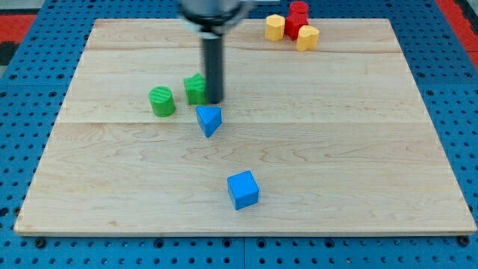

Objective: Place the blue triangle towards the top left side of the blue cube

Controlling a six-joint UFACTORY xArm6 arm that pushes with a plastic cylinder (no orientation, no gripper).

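Observation:
The blue triangle (210, 119) lies on the wooden board (336, 149) a little left of centre. The blue cube (243, 190) lies below it and to its right, near the view's bottom. My rod comes down from the view's top, and my tip (214, 101) rests just above the blue triangle's top edge. The tip is close against the right side of a green block (195, 89).
A green cylinder (161, 101) sits left of the green block. At the view's top right, two red blocks are clustered with two yellow blocks (275, 27) (307, 37). A blue pegboard (22, 112) surrounds the board.

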